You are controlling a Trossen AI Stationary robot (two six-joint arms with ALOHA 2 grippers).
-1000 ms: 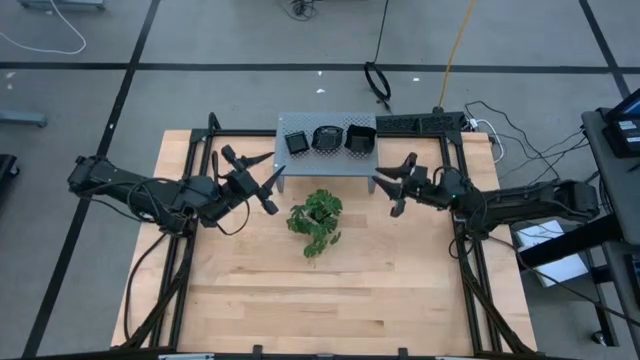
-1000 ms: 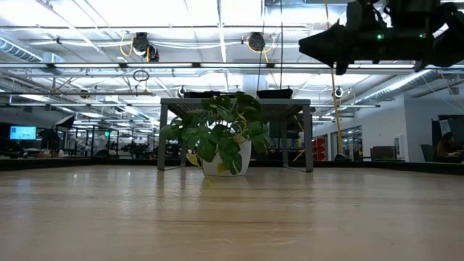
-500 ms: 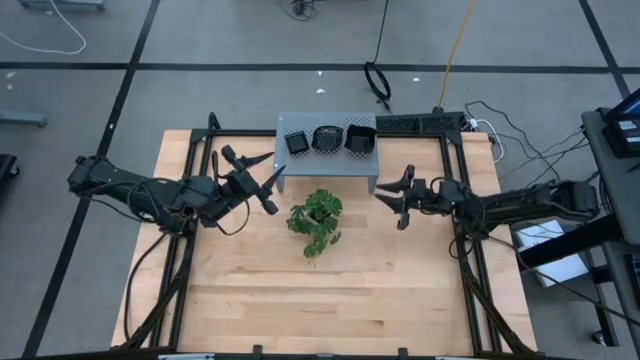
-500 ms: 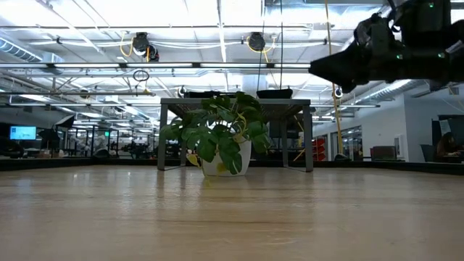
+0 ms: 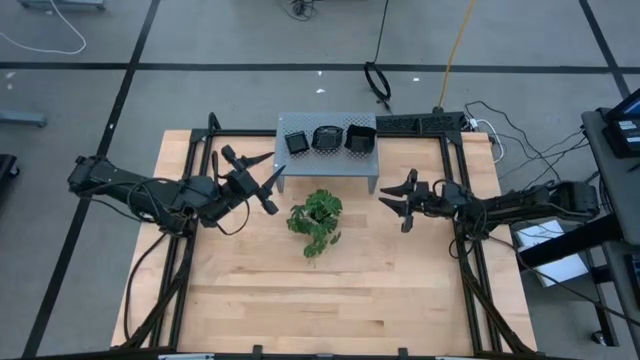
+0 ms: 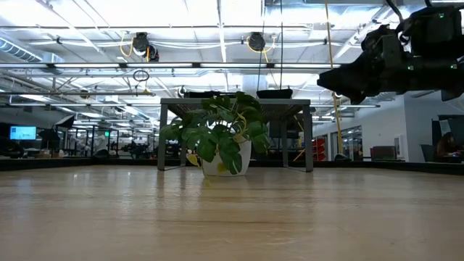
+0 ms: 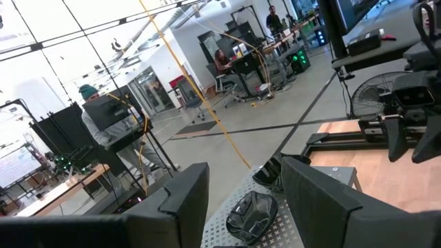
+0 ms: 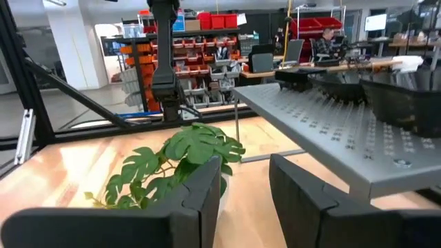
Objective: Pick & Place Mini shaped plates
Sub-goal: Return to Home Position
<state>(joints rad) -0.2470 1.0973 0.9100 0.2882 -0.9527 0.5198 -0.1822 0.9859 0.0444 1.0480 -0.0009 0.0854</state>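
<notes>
Atop the shelf (image 5: 326, 164), mini shaped plates (image 5: 326, 138) sit apart from the wide-spread left claw (image 5: 265, 181) and right claw (image 5: 397, 203).

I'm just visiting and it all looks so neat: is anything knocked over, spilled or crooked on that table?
Nothing stands out. The black plates sit in three tidy groups on the grey shelf, the plant stands upright in its pot, and the left gripper and right gripper hang open and empty above the table.

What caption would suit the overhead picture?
Open left gripper and open right gripper flank a potted plant; black plates sit on the grey shelf.
</notes>
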